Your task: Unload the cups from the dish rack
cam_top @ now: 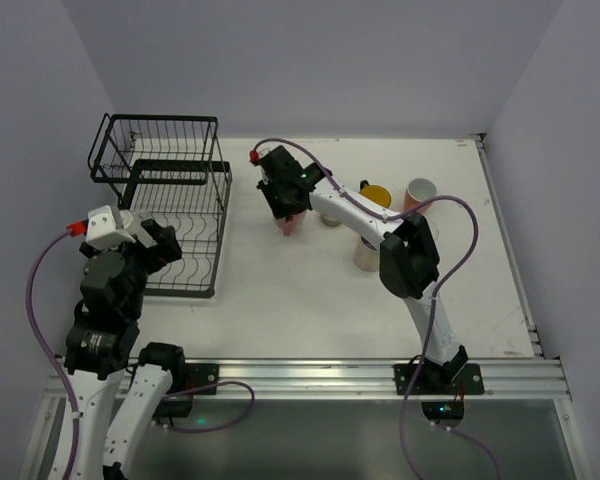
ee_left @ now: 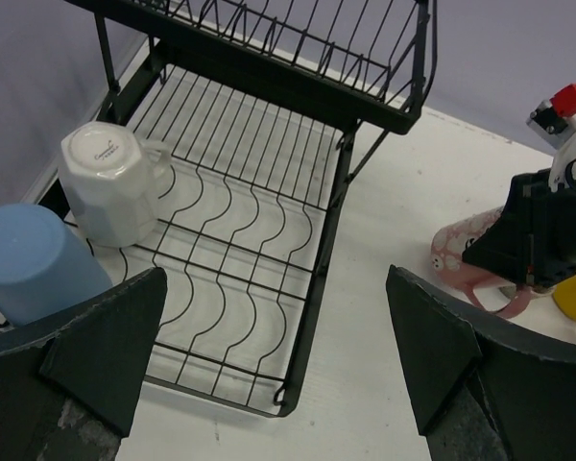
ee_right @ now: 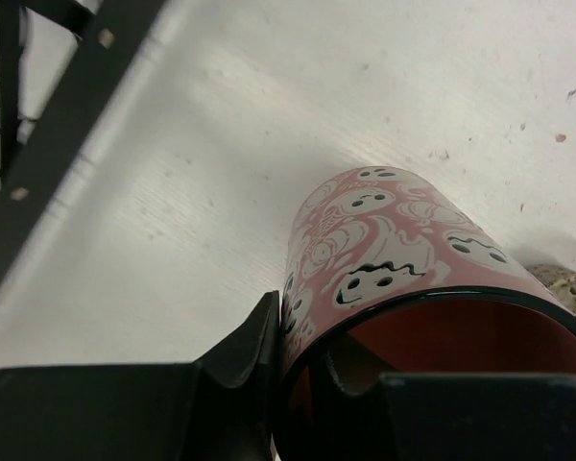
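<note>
While my right gripper [ee_right: 302, 357] pinches the pink ghost-print mug [ee_right: 384, 259] by its rim alone, one finger inside the mouth and one on the outer wall, the hold is narrow and off the mug's centre of weight. The mug is on the open table [cam_top: 310, 290], just right of the dish rack [ee_left: 312, 317] and left of the yellow cup [cam_top: 376, 195] and salmon-orange cup [cam_top: 420, 190] already set down. From the left wrist view it sits tilted, handle low. I cannot tell whether its base touches the table.

Findings, as risks:
- Release at this tilt: in my judgement the mug would tip or roll, possibly toward the yellow cup to its right. Cause: base not flat before I let go.
- Slip in the pinch: a smooth glazed rim held by two small pads could pivot if I swing or stop sharply.
- Inner finger catching the rim on withdrawal, dragging the mug over. Cause: lifting away at an angle.

My left gripper [ee_left: 276, 288] is spread wide and holds nothing, hanging over the near end of the rack's lower tray. An upturned white mug [ee_left: 110, 182] and a light blue cup [ee_left: 34, 259] wait there at the left side, close together. A careless descent could knock one against the other or snag a finger in the wires.
</note>
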Robot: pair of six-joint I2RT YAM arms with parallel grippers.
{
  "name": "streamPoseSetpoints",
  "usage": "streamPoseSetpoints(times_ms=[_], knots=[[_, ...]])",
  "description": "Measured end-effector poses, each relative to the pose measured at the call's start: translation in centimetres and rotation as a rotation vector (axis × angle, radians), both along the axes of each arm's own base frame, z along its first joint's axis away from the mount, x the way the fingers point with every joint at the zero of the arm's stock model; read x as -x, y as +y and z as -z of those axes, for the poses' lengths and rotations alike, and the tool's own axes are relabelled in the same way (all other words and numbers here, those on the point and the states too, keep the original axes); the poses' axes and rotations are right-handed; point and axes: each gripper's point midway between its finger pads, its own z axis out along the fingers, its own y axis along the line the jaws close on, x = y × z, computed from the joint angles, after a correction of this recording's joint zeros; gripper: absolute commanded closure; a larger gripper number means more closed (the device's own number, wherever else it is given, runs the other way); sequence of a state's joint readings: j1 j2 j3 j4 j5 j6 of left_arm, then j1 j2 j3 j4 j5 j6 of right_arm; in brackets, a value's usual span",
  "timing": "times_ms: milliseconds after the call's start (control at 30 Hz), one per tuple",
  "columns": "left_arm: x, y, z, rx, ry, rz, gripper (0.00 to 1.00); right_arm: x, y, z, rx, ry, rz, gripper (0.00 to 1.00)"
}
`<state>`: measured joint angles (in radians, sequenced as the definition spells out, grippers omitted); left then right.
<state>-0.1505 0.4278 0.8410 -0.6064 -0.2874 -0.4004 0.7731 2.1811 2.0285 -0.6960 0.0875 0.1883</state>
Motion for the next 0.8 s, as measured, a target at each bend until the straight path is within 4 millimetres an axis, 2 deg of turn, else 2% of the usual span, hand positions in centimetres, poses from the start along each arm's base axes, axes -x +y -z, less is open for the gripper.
streamPoseSetpoints(times_ms=[133,300,400,433,467,500,533,567,600,667,800], knots=[[-0.5,0.7,1.0,-0.005,0.037,-0.049,0.00,-0.1,-0.9,3.2,0.101,0.048,-0.035,1.00],[-1.0,1.5,2.5,0.015,0.067,-0.115,0.00,-1.2,-1.3,4.9,0.161,0.042,-0.059,0.97],[-1.7,1.6,4.0,0.032,0.113,-0.145,0.00,-1.3,-1.3,5.0,0.166,0.037,-0.068,0.71],[-2.0,1.7,4.7,0.037,0.133,-0.158,0.00,-1.4,-1.2,5.1,0.166,0.030,-0.068,0.58],[-2.2,1.8,5.3,0.040,0.155,-0.171,0.00,-1.6,-1.1,5.1,0.161,0.021,-0.066,0.49],[-2.4,1.9,6.1,0.044,0.178,-0.192,0.00,-1.8,-1.0,5.1,0.155,0.006,-0.069,0.31],[-2.4,2.0,6.4,0.045,0.187,-0.201,0.00,-1.9,-1.0,5.0,0.153,-0.003,-0.074,0.31],[-2.4,2.3,6.6,0.046,0.195,-0.218,0.00,-1.8,-1.1,4.9,0.145,-0.012,-0.077,0.17],[-2.5,2.6,6.9,0.048,0.201,-0.244,0.00,-1.6,-1.3,4.7,0.137,-0.014,-0.072,0.10],[-2.5,3.3,7.0,0.050,0.202,-0.295,0.00,-1.0,-1.6,3.9,0.123,-0.021,-0.076,0.01],[-2.6,5.0,7.7,0.033,0.226,-0.406,0.00,0.2,-2.3,0.7,0.063,-0.065,-0.089,0.01]])
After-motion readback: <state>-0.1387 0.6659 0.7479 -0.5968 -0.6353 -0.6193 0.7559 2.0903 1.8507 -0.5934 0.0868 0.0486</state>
